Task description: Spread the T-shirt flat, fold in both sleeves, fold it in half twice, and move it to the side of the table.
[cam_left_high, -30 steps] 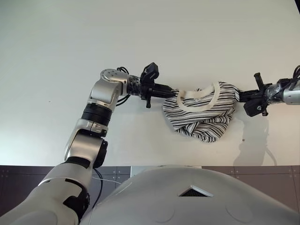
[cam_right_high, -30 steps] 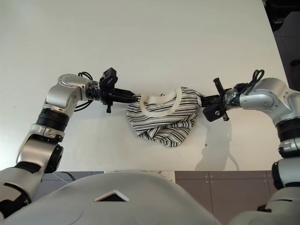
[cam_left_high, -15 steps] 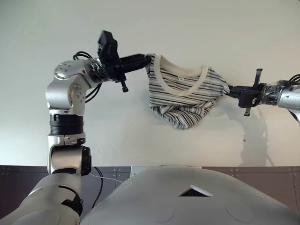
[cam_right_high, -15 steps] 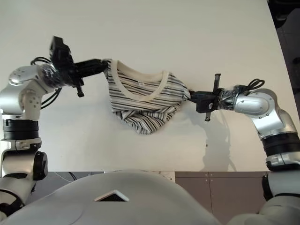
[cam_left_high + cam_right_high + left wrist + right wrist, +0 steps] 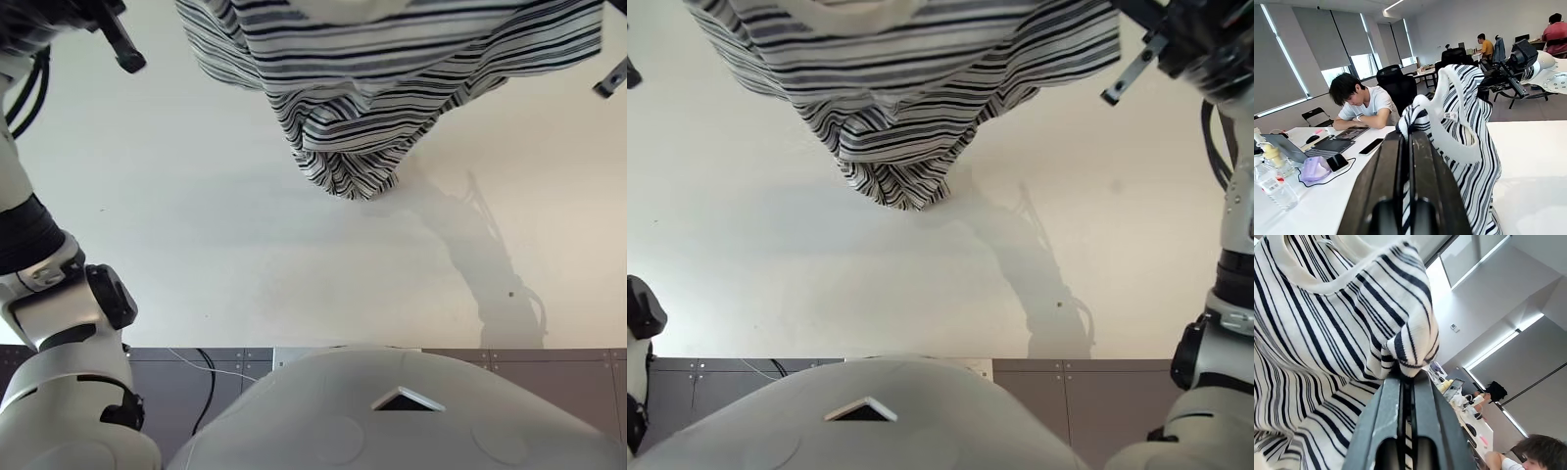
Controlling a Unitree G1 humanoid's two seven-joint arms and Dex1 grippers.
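Aloft, T-shirt (image 5: pixel 372 78) spans left gripper (image 5: pixel 1409 136), right gripper (image 5: pixel 1405 376) — bottom edge above table (image 5: pixel 176 264).

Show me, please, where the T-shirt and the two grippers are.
T-shirt (image 5: pixel 343 147), left eye view, on its hanging bunched lower part.
left gripper (image 5: pixel 1409 142), left wrist view, between fingertips pinching cloth.
right gripper (image 5: pixel 1404 379), right wrist view, between fingertips pinching cloth.

Head pair downward; wrists near T-shirt (image 5: pixel 1474 142)

White matte table top (image 5: pixel 196 245), dark grey panelled floor (image 5: pixel 549 377) past its near edge. Open-plan office behind: tall windows with grey roller blinds (image 5: pixel 1312 44), daylight below the blinds. Black high-backed office chair (image 5: pixel 1400 88), long white desk (image 5: pixel 1317 210), ceiling light strip (image 5: pixel 1393 5), pale grey walls (image 5: pixel 1449 19).
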